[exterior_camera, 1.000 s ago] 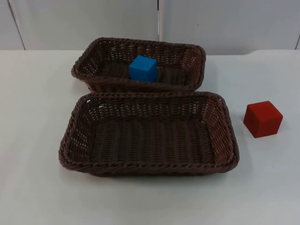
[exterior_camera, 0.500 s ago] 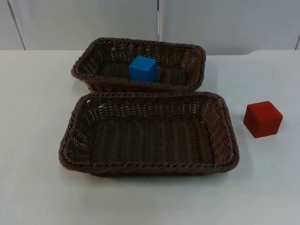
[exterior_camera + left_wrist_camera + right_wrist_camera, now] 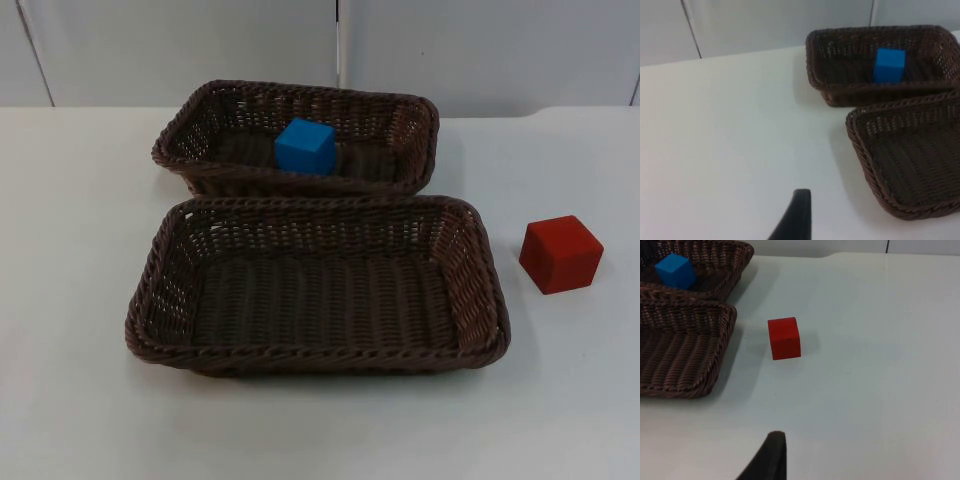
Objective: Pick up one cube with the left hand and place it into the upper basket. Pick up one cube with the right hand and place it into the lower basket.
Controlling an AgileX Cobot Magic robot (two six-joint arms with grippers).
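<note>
The small red solid cube (image 3: 561, 254) sits on the white counter (image 3: 80, 200) just beside the empty lower brown woven basket (image 3: 318, 360); it looks light and stiff, so opposite flat faces suit the waiting right claw (image 3: 771, 452). The upper brown woven basket (image 3: 190, 125) holds 1 blue cube (image 3: 305, 146). I cannot tell how open the right claw or the left claw (image 3: 797, 212) is.

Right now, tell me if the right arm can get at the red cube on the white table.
Probably yes. The red cube stands alone on the white table, apart from the lower brown wicker basket, with nothing between it and the right gripper's fingertip.
</note>
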